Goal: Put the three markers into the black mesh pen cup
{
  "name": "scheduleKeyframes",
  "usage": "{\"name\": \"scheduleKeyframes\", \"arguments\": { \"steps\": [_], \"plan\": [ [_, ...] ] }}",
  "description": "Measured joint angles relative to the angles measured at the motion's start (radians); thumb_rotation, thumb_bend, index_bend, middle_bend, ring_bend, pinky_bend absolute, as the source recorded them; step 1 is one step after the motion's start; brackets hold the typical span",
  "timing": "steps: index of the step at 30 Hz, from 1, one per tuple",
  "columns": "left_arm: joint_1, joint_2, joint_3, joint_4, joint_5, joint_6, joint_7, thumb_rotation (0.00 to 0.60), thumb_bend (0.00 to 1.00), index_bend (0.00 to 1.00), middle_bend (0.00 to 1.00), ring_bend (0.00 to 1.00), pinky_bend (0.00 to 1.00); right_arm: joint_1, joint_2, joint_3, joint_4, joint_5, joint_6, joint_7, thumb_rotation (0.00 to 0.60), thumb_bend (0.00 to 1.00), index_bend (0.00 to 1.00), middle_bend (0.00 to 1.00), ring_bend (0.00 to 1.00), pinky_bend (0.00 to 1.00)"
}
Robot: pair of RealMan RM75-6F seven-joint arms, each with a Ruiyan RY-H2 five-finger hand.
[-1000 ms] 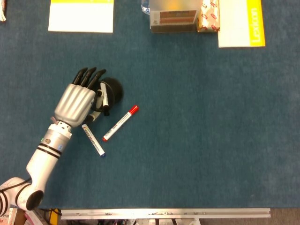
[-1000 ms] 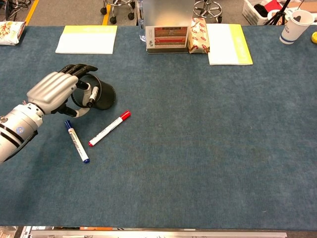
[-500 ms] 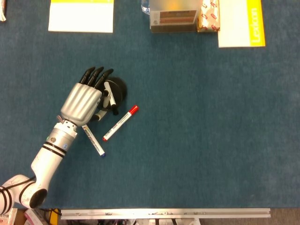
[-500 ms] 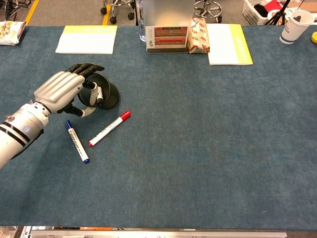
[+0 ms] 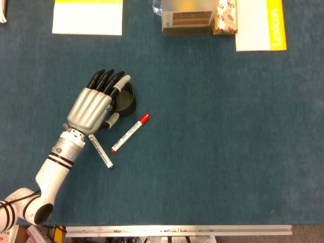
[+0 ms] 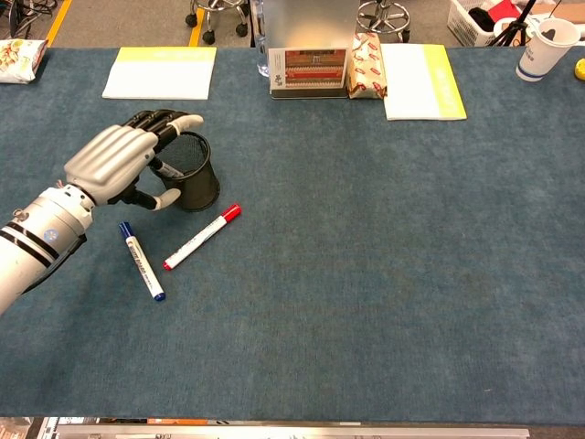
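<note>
My left hand (image 5: 92, 106) (image 6: 110, 160) hovers at the left side of the black mesh pen cup (image 5: 130, 101) (image 6: 201, 187), which stands upright. Its fingers reach over the rim and have let go of a white marker with a black cap (image 5: 122, 81) (image 6: 190, 120). The marker's black end shows at the cup's left rim; its lower end dips into the cup. A red-capped marker (image 5: 130, 132) (image 6: 201, 236) lies on the blue mat just right of the cup's front. Below the wrist lies a blue-capped marker (image 5: 101, 151) (image 6: 142, 261). My right hand appears in neither view.
A yellow-and-white notepad (image 5: 87, 16) (image 6: 160, 73) lies at the back left. A box (image 5: 187, 20) and a yellow book (image 5: 260, 23) sit along the back edge. A paper cup (image 6: 548, 46) stands at the far right corner.
My left hand has shifted right and up over the cup. The marker it held now slants across the rim into the cup.
</note>
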Motion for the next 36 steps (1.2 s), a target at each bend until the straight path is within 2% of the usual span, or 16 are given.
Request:
{"name": "scheduleKeyframes", "arguments": {
  "steps": [13, 23, 29, 36],
  "plan": [
    [0.02, 0.052, 0.007, -0.072, -0.006, 0.026, 0.038, 0.6, 0.31, 0.04, 0.06, 0.0, 0.07, -0.002, 0.001, 0.0, -0.003, -0.002, 0.006, 0.0, 0.6, 0.0, 0.1, 0.19, 0.11, 0.41],
    [0.055, 0.194, 0.011, -0.261, -0.05, 0.049, 0.18, 0.6, 0.31, 0.05, 0.06, 0.0, 0.07, -0.004, 0.003, 0.0, -0.004, -0.005, 0.011, 0.001, 0.6, 0.0, 0.1, 0.19, 0.11, 0.41],
    [0.088, 0.334, 0.029, -0.416, -0.043, 0.083, 0.237, 0.6, 0.31, 0.15, 0.06, 0.0, 0.07, -0.004, 0.0, -0.001, -0.004, -0.005, 0.009, -0.005, 0.6, 0.0, 0.1, 0.18, 0.11, 0.41],
    [0.127, 0.46, 0.106, -0.53, 0.044, 0.099, 0.239, 0.6, 0.31, 0.33, 0.06, 0.0, 0.07, -0.004, -0.001, -0.001, -0.006, -0.003, 0.009, -0.011, 0.6, 0.0, 0.1, 0.19, 0.11, 0.41]
  ]
}}
